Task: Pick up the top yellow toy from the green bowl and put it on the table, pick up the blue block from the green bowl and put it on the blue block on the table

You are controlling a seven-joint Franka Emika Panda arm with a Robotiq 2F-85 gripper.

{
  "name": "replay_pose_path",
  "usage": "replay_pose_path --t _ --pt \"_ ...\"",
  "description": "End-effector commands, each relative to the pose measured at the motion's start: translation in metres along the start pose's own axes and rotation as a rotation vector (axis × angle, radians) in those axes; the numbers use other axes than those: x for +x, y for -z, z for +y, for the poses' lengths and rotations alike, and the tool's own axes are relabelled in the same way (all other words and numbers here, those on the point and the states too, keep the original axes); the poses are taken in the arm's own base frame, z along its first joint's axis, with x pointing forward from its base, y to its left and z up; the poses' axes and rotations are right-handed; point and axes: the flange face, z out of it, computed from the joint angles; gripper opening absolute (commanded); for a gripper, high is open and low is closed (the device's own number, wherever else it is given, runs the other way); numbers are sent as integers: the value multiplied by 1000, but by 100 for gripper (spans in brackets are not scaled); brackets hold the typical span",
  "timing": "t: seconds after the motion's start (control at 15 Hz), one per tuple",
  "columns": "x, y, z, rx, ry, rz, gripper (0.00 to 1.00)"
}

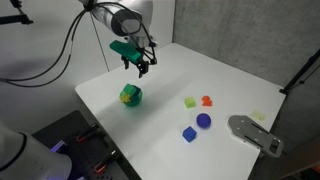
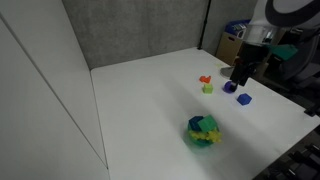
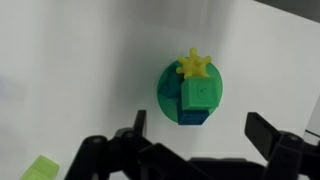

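In an exterior view the claw (image 1: 136, 66) hangs over the bench (image 1: 230, 80), above the green bowl (image 1: 131, 102); a loose blue block (image 1: 188, 134) lies well apart. In an exterior view the green bowl (image 2: 203, 141) stands far from the loose blue block (image 2: 244, 98). In the wrist view the claw (image 3: 198, 140) is released and empty. The green bowl (image 3: 165, 96) holds a yellow toy (image 3: 194, 65) touching a green block (image 3: 200, 93), with a second blue block (image 3: 190, 119) just beside that.

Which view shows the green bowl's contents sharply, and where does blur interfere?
Wrist view: the green bowl is sharp and evenly lit, while the open pincer is a dark, out-of-focus silhouette. Both exterior views: soft and coarse, but the bowl's contents still show as coloured shapes.
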Motion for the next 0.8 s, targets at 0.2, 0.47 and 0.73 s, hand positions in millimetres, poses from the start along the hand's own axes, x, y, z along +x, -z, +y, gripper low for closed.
replay_pose_path --t 0.2,0.47,0.73 --pt "-1 -83 -36 12 25 -35 100" --pt "-8 -127 -41 0 -16 -58 100" --pt "-17 -166 -40 8 -57 -89 100"
